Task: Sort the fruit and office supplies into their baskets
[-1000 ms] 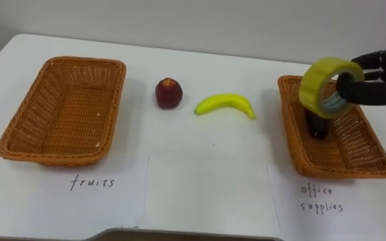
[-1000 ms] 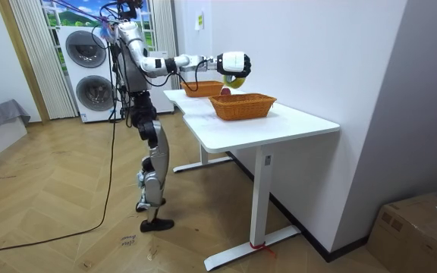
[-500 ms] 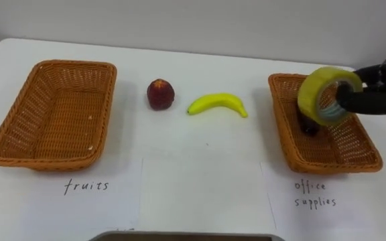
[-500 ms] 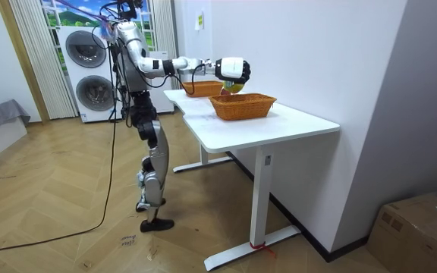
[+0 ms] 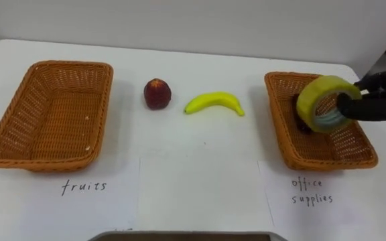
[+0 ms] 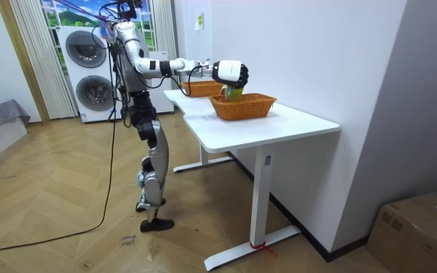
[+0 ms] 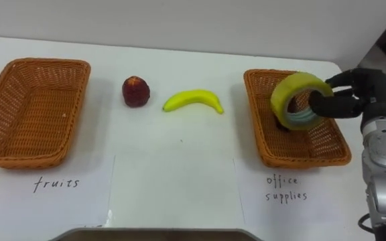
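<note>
The yellow tape roll [image 5: 311, 102] hung tilted on its edge above the office-supplies basket [image 5: 281, 130], over its back half, with its open centre turned toward the right hand [image 5: 377, 107]. That hand came in from the right side of the eye views and gripped the roll, dark fingers curled through the hole and round the band on the roll's right. Beneath the roll, on the floor of the basket, lay 1 small dark object [image 5: 302, 124]; it was half hidden by the tape and I could not tell what it was.

The basket was a rectangular wicker one standing at the right of the white table [image 5: 200, 144], with a handwritten paper label [image 5: 310, 194] on the table just in front of it. To its left, apart from it, a banana [image 5: 213, 102] lay on the tabletop with its curve arching away from the robot. Near the banana's left end, but not touching it, sat a red peach [image 5: 157, 94]. Further left stood a 2nd wicker basket [image 5: 19, 120], and a 2nd handwritten label [image 5: 82, 187] lay before it.

In the room view the robot stood upright on the wooden floor at the table's long side, its right arm stretched level over the nearer basket. Behind it, 2 stacked washing machines [image 6: 91, 64] stood against the wall.
</note>
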`<state>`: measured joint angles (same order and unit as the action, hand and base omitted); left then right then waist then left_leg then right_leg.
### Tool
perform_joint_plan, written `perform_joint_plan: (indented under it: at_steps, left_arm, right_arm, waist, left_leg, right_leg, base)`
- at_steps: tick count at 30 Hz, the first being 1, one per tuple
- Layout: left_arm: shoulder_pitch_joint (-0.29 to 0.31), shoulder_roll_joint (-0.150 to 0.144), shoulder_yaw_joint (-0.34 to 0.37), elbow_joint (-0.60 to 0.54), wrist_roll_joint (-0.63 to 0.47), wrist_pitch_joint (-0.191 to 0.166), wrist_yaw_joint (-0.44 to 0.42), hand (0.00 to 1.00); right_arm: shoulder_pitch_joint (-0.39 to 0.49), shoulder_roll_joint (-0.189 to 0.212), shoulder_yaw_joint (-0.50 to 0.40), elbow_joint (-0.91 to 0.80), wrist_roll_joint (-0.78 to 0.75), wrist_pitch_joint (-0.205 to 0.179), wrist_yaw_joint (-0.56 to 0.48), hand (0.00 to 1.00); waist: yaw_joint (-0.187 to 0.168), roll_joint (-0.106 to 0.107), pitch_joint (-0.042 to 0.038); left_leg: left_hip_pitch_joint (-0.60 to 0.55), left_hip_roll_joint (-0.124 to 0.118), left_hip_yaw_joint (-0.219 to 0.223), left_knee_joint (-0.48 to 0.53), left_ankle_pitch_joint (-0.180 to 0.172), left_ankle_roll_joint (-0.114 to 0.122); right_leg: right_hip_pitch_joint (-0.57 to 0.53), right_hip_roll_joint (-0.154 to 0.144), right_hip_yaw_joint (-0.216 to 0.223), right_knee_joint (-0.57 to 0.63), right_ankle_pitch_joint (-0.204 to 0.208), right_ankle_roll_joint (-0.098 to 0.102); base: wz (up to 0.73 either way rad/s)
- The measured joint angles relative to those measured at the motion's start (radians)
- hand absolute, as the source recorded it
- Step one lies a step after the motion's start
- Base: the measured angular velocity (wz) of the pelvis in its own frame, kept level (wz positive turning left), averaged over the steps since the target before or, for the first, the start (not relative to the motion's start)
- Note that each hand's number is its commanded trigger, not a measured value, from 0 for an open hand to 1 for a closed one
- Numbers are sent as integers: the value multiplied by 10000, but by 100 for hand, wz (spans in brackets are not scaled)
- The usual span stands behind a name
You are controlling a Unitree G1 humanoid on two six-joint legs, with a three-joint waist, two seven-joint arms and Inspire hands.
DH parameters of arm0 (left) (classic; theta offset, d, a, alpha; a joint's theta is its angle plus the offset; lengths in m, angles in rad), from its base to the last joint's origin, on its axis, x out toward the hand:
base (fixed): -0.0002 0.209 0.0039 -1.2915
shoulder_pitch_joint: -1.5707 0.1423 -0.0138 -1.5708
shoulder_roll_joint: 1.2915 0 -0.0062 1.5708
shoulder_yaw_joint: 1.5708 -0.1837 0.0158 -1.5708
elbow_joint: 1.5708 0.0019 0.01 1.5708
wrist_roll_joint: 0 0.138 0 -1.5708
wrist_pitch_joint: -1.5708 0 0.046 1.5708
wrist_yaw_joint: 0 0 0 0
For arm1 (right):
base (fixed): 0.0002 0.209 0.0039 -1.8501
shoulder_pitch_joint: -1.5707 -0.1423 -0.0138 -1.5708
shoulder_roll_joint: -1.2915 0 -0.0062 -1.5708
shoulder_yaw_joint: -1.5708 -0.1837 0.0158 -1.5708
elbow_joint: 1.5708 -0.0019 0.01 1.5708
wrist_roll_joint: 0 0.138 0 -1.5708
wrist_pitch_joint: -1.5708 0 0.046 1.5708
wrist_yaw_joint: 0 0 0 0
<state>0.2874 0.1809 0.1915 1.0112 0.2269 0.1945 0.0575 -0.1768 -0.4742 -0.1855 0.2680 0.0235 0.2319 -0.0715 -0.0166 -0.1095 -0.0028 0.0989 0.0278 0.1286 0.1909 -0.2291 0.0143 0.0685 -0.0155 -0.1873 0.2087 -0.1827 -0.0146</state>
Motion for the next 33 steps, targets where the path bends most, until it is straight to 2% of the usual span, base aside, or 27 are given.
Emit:
perform_joint_plan:
  at_steps: [10,27,33]
  left_arm:
    - [-3,2,1,104,0,-68,-5,0]
    - [-4,28,2,130,4,-78,2,0]
    - [-5,29,1,127,3,-76,-1,0]
  right_arm:
    - [35,0,3,6,-406,6,436,0]
    - [31,0,3,3,-427,-50,533,0]
    - [31,0,3,-39,-964,-50,536,0]
  waist:
    - [3,48,24]
    - [20,49,13]
    - [23,50,13]
  left_leg:
    - [86,-7,110,-109,0,0]
    - [151,-24,94,-164,1,0]
    - [150,-32,111,-164,1,0]
  right_leg:
    - [-27,46,199,-14,0,0]
    - [13,43,204,-10,1,1]
    - [12,46,219,-8,1,1]
  base:
    - [-4]
    - [0]
    - [0]
